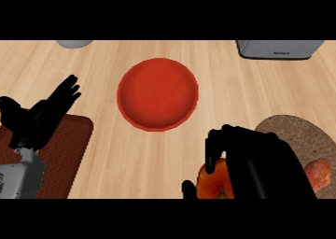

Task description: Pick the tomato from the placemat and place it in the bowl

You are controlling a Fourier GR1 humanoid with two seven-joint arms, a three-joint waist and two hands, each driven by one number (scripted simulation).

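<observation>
A red bowl (157,94) sits in the middle of the wooden counter. My right hand (257,161) is at the lower right with its fingers curled over the orange-red tomato (213,183), which shows below the fingers, left of the round brown placemat (302,135). I cannot tell whether the tomato is off the counter. My left hand (40,114) rests open at the left with fingers up, over a dark red mat (67,149).
An orange-pink vegetable (319,172) lies on the round placemat by my right wrist. A grey appliance (277,49) stands at the back right. A grey rounded object (75,43) shows at the back left edge.
</observation>
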